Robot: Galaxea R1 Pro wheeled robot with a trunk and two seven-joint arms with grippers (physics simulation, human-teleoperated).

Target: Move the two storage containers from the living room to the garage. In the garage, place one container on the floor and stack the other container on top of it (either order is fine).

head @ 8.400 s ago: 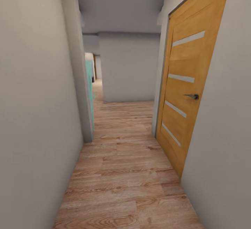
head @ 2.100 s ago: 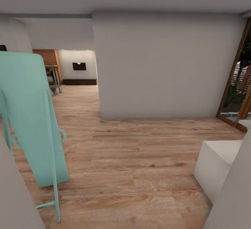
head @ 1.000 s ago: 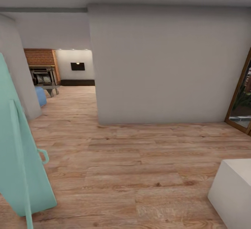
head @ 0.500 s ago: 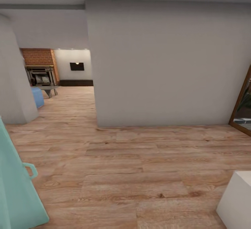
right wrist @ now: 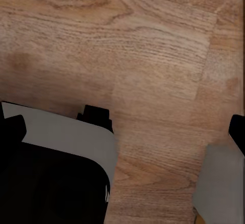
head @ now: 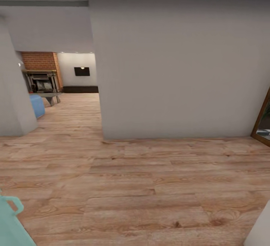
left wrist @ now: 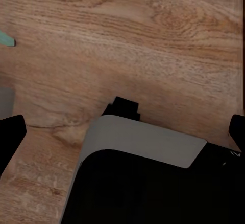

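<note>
The two storage containers are out of view, and so is the garage. Through an opening at the far left I see part of the living room (head: 71,85), with a red brick fireplace (head: 37,61), a black wall TV (head: 81,71) and a dark low bench (head: 80,89). My left gripper (left wrist: 121,134) is open above the wood-plank flooring, its black fingertips (left wrist: 7,138) wide apart with nothing between them. My right gripper (right wrist: 124,129) is open too, over the same planks and empty.
A broad pale grey wall block (head: 172,70) stands straight ahead. A grey wall corner (head: 13,100) and a blue seat (head: 36,106) flank the opening. A teal object (head: 11,223) sits at bottom left, a white block (head: 260,231) at bottom right, a wood-framed glass door (head: 262,120) at right.
The camera has advanced out of the corridor with the tan door. The teal object and the white block have slid to the bottom corners, and the wall ahead looms larger.
</note>
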